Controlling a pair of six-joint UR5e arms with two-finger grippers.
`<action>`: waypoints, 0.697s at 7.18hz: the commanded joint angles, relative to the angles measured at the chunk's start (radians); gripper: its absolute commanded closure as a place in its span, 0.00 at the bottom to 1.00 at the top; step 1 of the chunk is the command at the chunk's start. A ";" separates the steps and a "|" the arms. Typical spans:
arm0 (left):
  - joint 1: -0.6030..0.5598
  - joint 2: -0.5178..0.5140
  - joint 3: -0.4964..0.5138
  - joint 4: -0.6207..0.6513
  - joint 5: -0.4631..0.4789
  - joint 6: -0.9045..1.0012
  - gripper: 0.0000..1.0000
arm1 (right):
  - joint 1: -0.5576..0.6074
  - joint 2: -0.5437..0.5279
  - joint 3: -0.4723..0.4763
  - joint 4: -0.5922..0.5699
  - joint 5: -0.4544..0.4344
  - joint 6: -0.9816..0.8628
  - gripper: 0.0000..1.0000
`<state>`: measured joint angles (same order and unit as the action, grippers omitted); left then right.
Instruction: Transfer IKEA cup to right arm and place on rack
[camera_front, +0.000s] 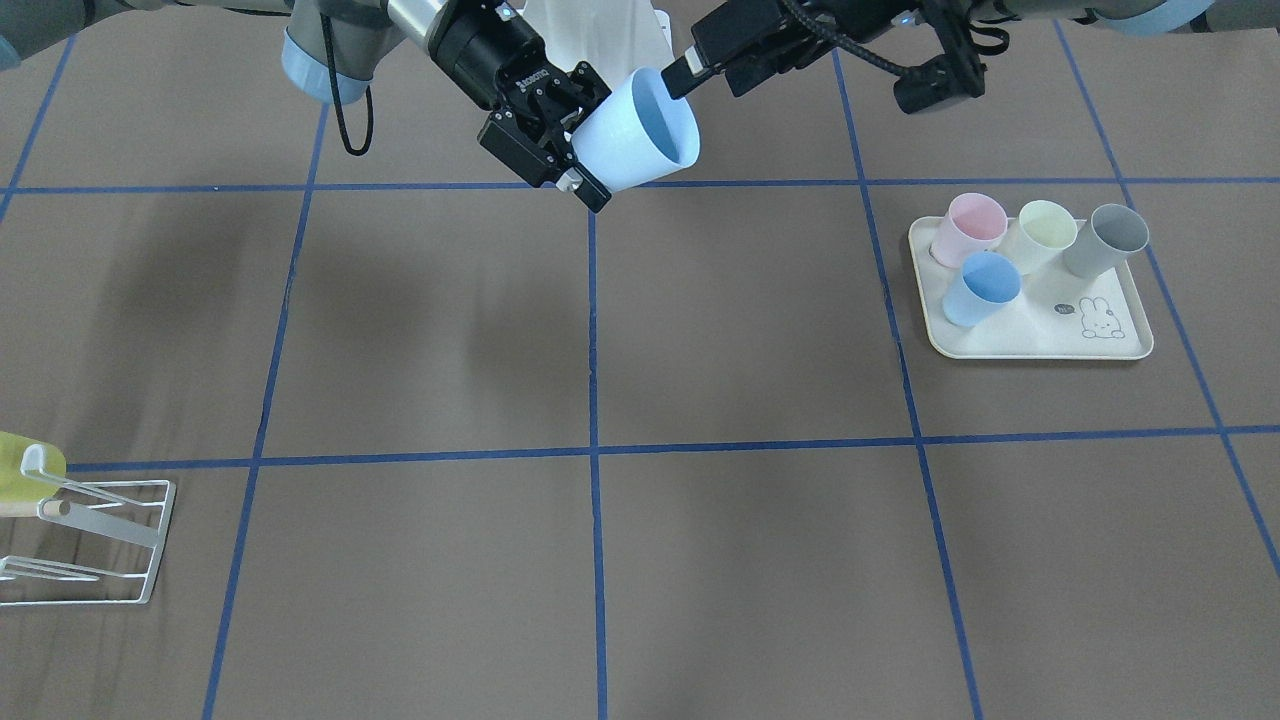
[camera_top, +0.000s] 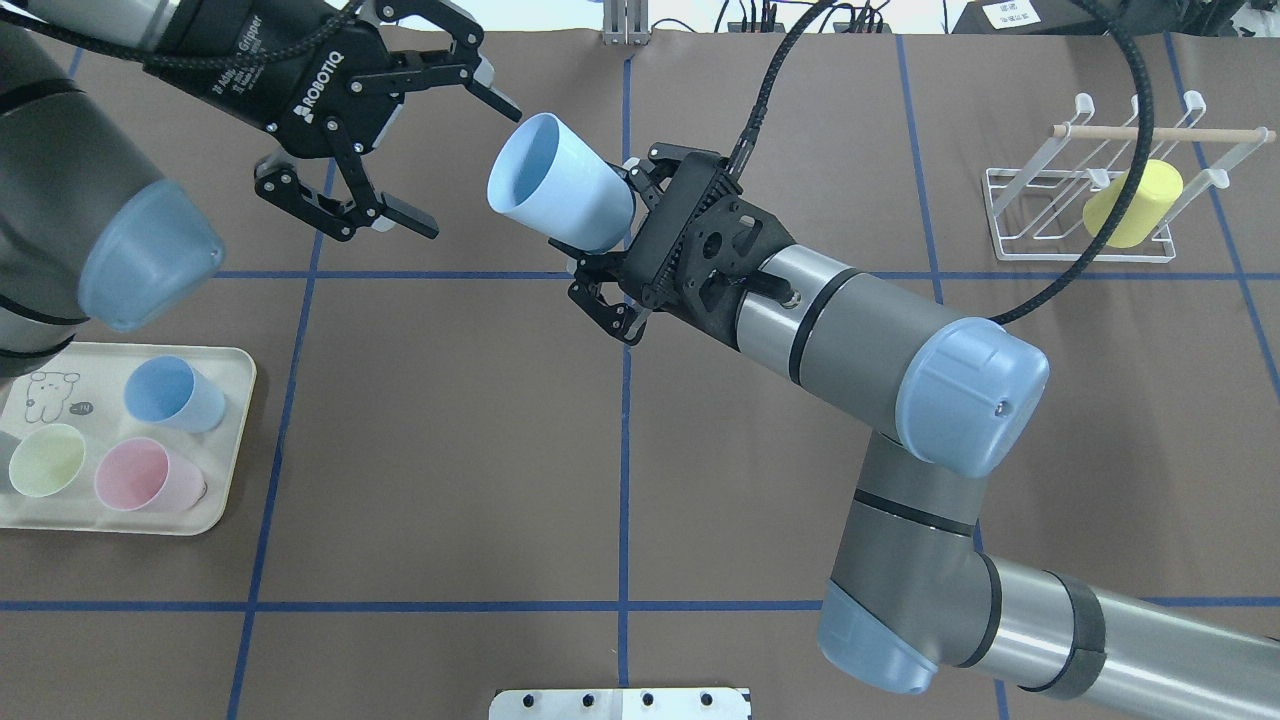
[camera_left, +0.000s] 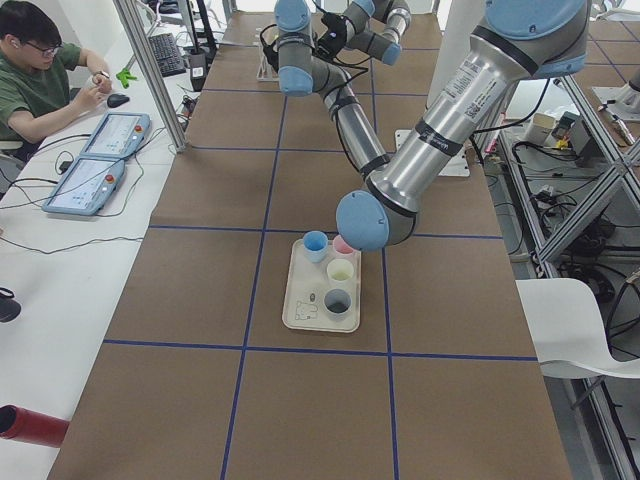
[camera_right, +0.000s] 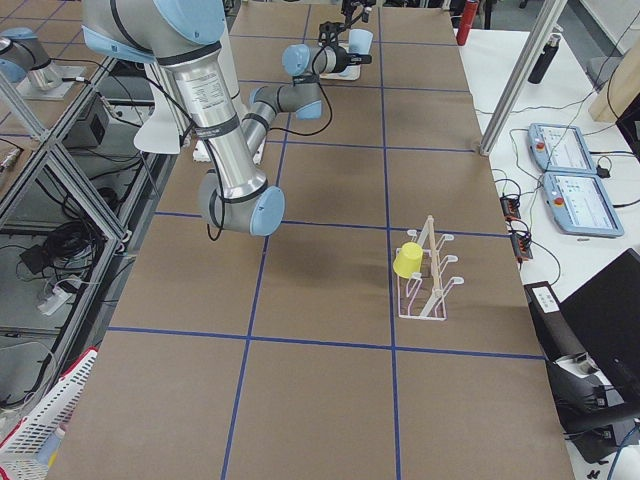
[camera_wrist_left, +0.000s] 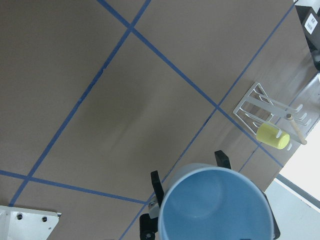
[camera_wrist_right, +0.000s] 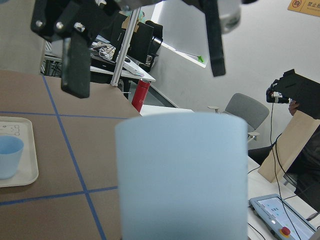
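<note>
The right hand (camera_top: 612, 228) pinched the base of the light-blue IKEA cup (camera_top: 560, 195), one finger on each side of it. The left hand (camera_top: 465, 168) stood spread wide about the rim. One of its fingertips lay just beside the rim, and we could not tell whether it touched. The cup hung in the air above the brown table (camera_top: 450, 450), near its middle tape line, between the two arms.

We judged the hand-over all but done: the right arm (camera_top: 880, 350) alone seemed to carry the cup, and the left hand needed only to draw clear. What was left was the longer part. The cup had to be carried across to the white wire rack (camera_top: 1080, 259) at the table's right end, well apart from it, and set on a free prong. A yellow cup (camera_top: 1135, 205) already hung there. On the cream bunny tray (camera_front: 1030, 335) at the left end stood a blue cup (camera_front: 982, 290), a pink cup (camera_front: 967, 228), a pale yellow cup (camera_front: 1046, 235) and a grey cup (camera_front: 1106, 240).

The held cup lay nearly on its side, its long axis running from arm to arm, mouth toward the left hand and base toward the right. The left wrist view looked straight into it. We thought it would need turning mouth-first toward a prong.
</note>
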<state>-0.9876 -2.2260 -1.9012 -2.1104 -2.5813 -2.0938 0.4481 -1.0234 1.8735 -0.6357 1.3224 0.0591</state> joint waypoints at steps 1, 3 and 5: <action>-0.016 0.028 -0.004 0.004 -0.003 0.107 0.00 | 0.015 -0.001 0.009 -0.098 0.000 0.054 0.51; -0.071 0.083 -0.003 0.013 -0.003 0.272 0.00 | 0.037 0.009 0.021 -0.258 0.006 0.168 0.56; -0.109 0.187 -0.012 0.015 -0.003 0.471 0.00 | 0.094 0.012 0.102 -0.550 0.102 0.168 0.62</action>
<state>-1.0691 -2.1002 -1.9089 -2.0964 -2.5848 -1.7411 0.5038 -1.0142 1.9284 -1.0015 1.3617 0.2215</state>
